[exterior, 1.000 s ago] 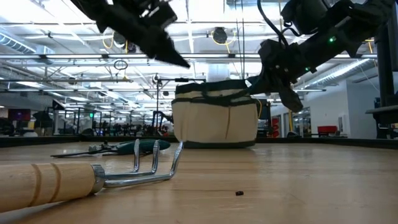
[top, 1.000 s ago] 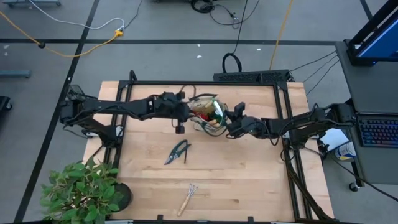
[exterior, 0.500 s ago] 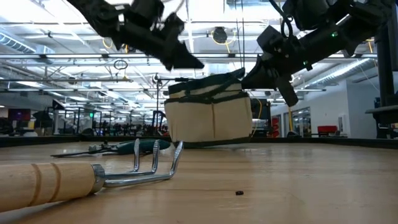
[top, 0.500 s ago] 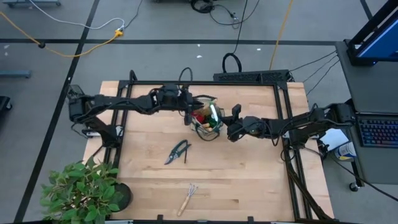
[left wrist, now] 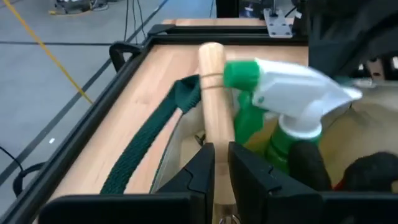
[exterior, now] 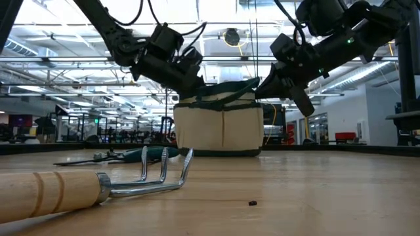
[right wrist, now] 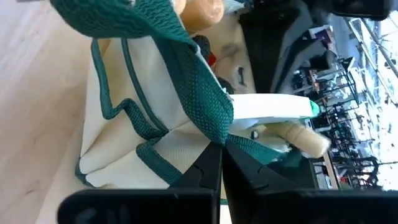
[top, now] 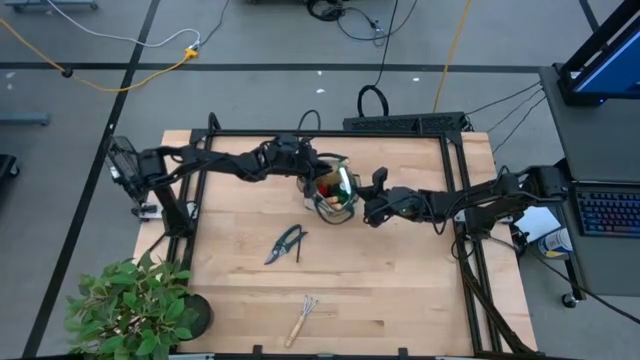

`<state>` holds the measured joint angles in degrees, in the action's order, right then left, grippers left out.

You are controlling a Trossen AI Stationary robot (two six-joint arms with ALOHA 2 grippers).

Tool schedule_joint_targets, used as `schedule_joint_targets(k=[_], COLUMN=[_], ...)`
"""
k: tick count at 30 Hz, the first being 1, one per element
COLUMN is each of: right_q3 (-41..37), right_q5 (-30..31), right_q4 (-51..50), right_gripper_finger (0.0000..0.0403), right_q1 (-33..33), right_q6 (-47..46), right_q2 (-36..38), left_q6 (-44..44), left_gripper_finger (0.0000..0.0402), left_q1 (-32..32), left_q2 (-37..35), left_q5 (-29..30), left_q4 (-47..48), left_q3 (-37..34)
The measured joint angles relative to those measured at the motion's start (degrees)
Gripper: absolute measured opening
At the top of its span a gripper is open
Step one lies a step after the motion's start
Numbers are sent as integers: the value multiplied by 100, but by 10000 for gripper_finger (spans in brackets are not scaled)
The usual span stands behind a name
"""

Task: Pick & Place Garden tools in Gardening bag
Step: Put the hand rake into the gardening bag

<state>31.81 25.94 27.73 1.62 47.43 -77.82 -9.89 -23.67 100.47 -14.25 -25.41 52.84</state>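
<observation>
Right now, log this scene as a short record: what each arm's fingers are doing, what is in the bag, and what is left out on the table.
left fingers: slightly open, just over a wooden tool handle standing in the gardening bag
right fingers: shut on the bag's green handle strap
in bag: green spray bottle with white top, wooden-handled tools, something red
left on table: pruning shears, hand rake
bag position: standing upright, far middle of the table
also present: potted plant at the table's near left corner
</observation>
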Motion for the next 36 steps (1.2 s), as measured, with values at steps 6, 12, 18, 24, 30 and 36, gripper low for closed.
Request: schedule_joint_targets(k=[6,12,18,24,30,36], right_q3=[0,0,0,0,0,0], right_q5=[1145,1442,1130,781,854,847], right_q4=[-21,0,178,52,-206,-47], right_gripper_finger=[0,0,0,0,0,0], right_q1=[19,20,102,147,145,145], right_q6=[-164,1,-34,-441,-630,-987], right_q2=[0,1,4,4,4,4], left_q6=[-263,-258,-212,-241,-244,93], left_gripper_finger=[51,51,51,51,51,51], left_q1=[-10,-19,-7,51,130,353], left_q2=[55,59,61,-62,-941,-1966], left_q5=[-350,-410,-648,-651,-672,-671], left_q4=[152,267,390,473,783,2532], left_q3=[2,2,0,-10,-10,0])
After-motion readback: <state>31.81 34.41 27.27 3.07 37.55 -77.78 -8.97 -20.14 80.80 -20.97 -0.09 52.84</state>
